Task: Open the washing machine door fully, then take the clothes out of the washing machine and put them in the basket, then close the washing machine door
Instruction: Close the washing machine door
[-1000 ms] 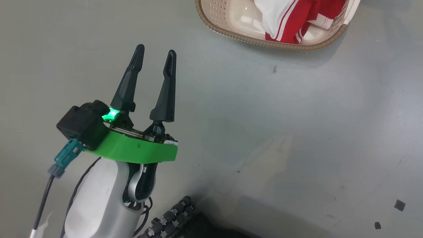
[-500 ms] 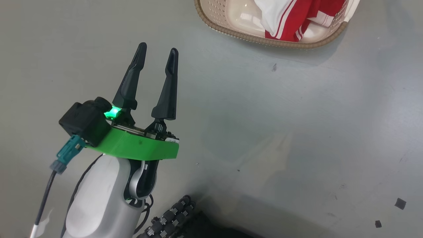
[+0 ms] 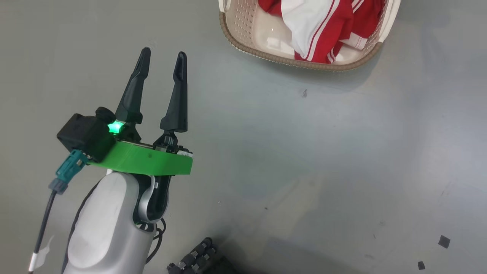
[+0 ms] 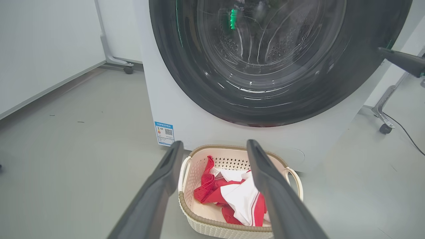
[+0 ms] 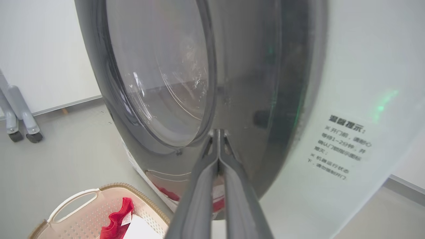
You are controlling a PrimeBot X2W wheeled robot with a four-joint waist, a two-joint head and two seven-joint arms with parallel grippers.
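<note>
Shift: head camera tipped since the earlier frame, more of basket (image 3: 237, 23) showing.
Clothes (image 3: 315, 30): red with white panels and stripe trim, crumpled, heaped in the basket's right half in the head view.
Basket: on floor (image 3: 342, 171), just in front of washer (image 4: 199, 122), below door (image 4: 186, 66).
Door: glossy black rim, clear bowl, seemingly flush with the washer front.
Left gripper (image 3: 164, 52): fingers wide apart, empty, above bare floor.
Right gripper (image 5: 217, 132): fingers pressed together, holding nothing, tips at the door's rim; contact unsure.
</note>
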